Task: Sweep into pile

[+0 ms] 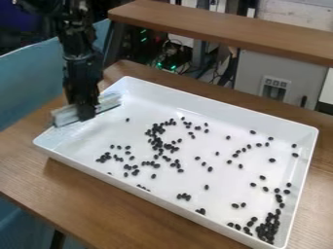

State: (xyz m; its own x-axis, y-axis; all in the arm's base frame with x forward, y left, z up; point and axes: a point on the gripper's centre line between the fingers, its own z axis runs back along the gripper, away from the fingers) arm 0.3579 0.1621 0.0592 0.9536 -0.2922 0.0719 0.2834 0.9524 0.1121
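Observation:
The black gripper (84, 109) hangs over the left end of the white tray. It is shut on a pale, translucent sweeping tool (107, 102), a long bar that sticks out on both sides of it. Many small black beans (156, 141) lie scattered on the tray floor to the right of the tool. They are densest left of the middle and in the near right corner, where another cluster of beans (268, 228) sits. The white tray (214, 108) has raised walls all round.
The tray stands on a brown wooden table (107, 197). A wooden shelf (221, 31) crosses behind it, above cables and a grey box (260, 73). A blue panel (32, 78) stands at the left.

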